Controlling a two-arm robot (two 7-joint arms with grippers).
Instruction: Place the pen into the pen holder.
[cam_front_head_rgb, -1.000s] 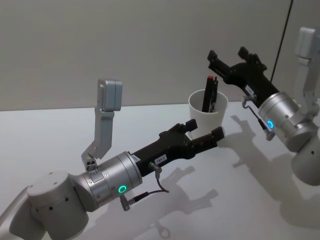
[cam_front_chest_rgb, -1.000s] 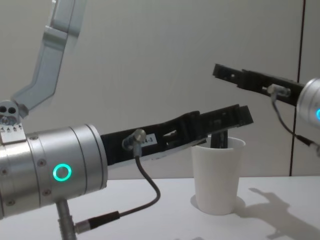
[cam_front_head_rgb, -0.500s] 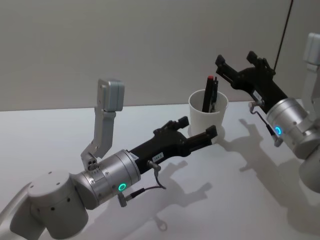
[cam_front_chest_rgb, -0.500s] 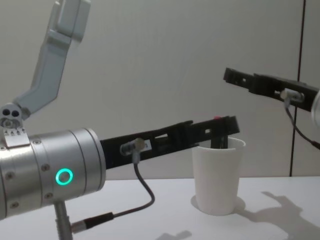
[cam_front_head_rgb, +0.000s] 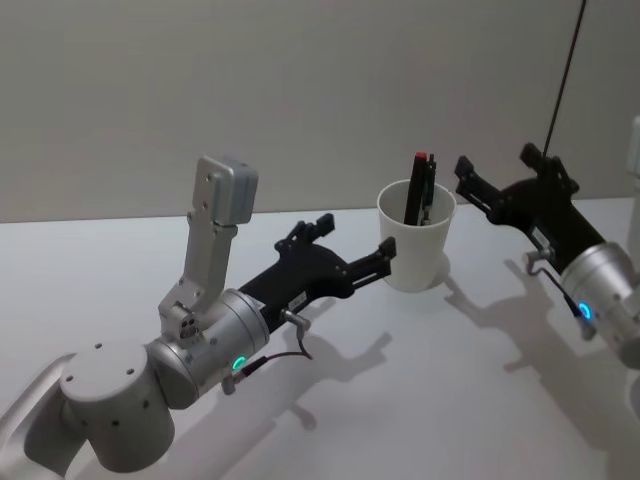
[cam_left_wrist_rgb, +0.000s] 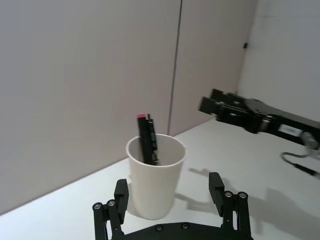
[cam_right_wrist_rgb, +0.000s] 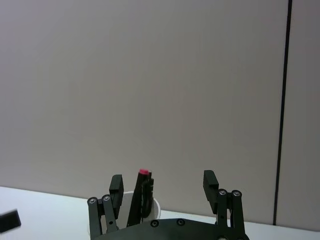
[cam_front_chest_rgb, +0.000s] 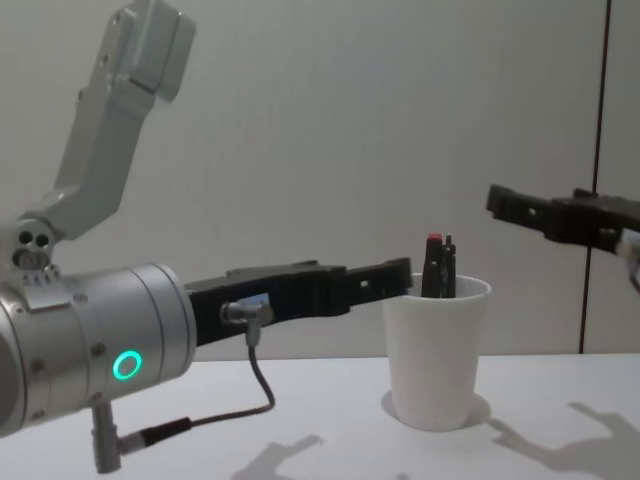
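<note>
The pen holder (cam_front_head_rgb: 415, 240), a white paper cup, stands upright on the table, and the dark pen (cam_front_head_rgb: 421, 188) with a red top leans inside it. My left gripper (cam_front_head_rgb: 352, 240) is open and empty, just to the cup's left, not touching it. On the other side, my right gripper (cam_front_head_rgb: 497, 165) hangs open and empty, near rim height and clear of the cup. In the left wrist view the cup (cam_left_wrist_rgb: 156, 182) with the pen (cam_left_wrist_rgb: 147, 142) sits beyond the open fingers (cam_left_wrist_rgb: 216, 184). From the chest, the cup (cam_front_chest_rgb: 435, 350) and pen (cam_front_chest_rgb: 435, 265) stand between both grippers.
The white table (cam_front_head_rgb: 450, 400) runs up to a plain grey wall (cam_front_head_rgb: 300, 90), with arm shadows on it. A dark vertical seam (cam_front_head_rgb: 565, 75) runs down the wall at the right.
Both grippers have drawn back from the cup: the left one toward the left, the right one to the right and lower. The pen stays in the cup.
</note>
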